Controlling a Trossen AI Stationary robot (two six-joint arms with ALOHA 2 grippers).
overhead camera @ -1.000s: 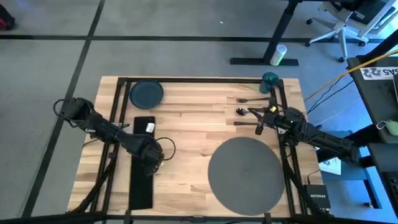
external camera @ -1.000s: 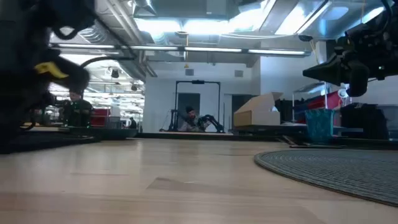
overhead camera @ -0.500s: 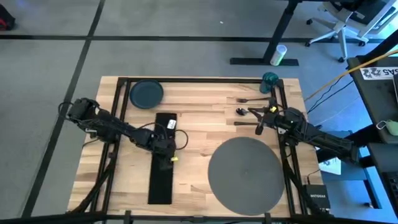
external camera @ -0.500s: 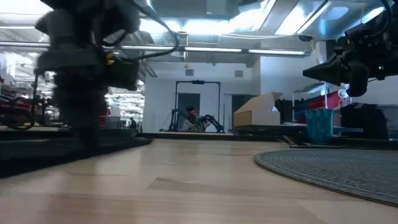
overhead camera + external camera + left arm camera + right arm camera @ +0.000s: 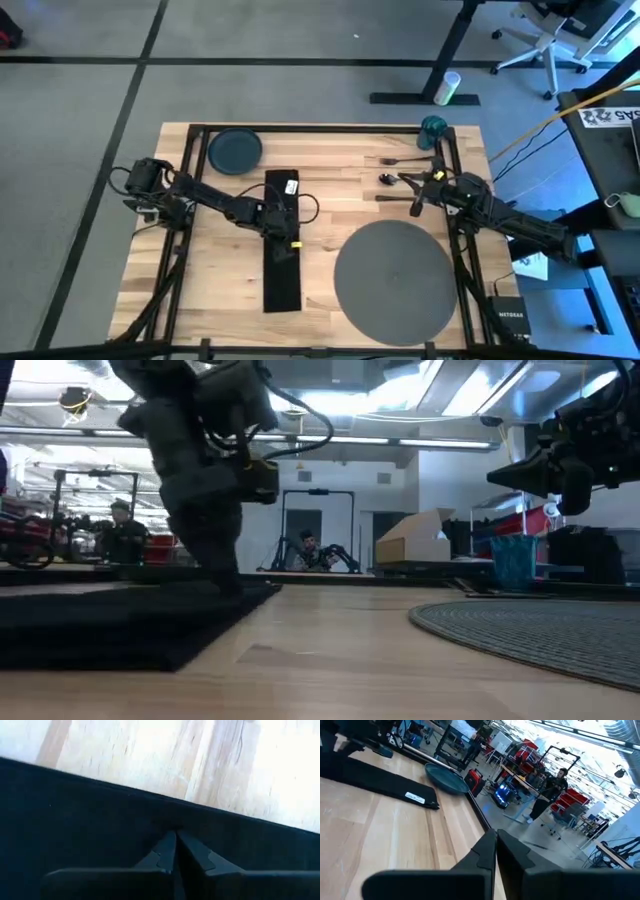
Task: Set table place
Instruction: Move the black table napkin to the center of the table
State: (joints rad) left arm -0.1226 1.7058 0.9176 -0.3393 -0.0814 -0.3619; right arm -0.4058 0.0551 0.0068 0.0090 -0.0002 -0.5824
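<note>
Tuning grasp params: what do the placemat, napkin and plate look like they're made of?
Placemat: looks woven, grey and matte; concentric ribbed rings show at table height.
Napkin: probably cloth, black and matte; it lies flat and limp, with a white tag at one end.
Plate: likely glazed ceramic or melamine, dark blue-grey; smooth with a raised rim. Cannot tell which.

The left gripper [image 5: 175, 837], its two dark fingers [image 5: 162, 852] pressed together with tips meeting, rests against the black napkin [image 5: 75, 815], whose straight edge runs diagonally across the pale wood planks of the table [image 5: 165, 755].
</note>
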